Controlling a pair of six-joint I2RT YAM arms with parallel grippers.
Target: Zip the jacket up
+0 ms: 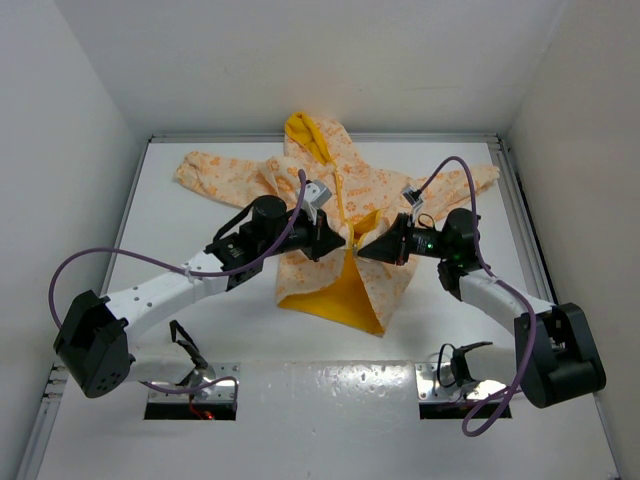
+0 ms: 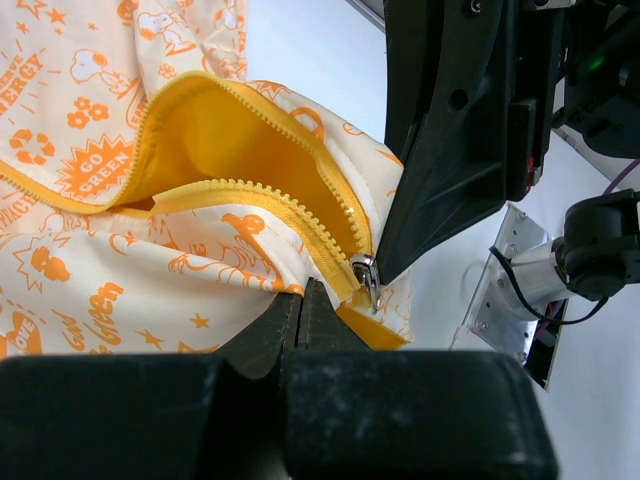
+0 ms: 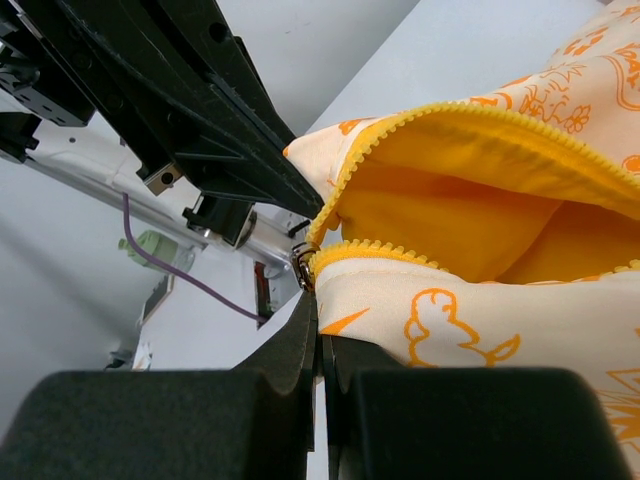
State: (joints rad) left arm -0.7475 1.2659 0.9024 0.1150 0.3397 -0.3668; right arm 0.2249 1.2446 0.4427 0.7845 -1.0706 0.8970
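Top external view is showing the jacket (image 1: 335,190) lying spread on the bench (image 1: 180,230). Its zipper slider (image 2: 365,278) is sitting where both tooth rows (image 2: 250,195) are meeting, and beyond the slider they are gaping over yellow lining (image 2: 230,140). The left claw (image 2: 303,300) and the right claw (image 3: 318,312) are each pinching jacket fabric just beside the slider, so zipping is looking barely begun, with most of the run left.

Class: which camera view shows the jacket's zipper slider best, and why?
Left wrist: the metal slider sits clear and bright where the jacket's yellow teeth meet. Right wrist shows the slider smaller and darker. From the top external view it is too small to make out.
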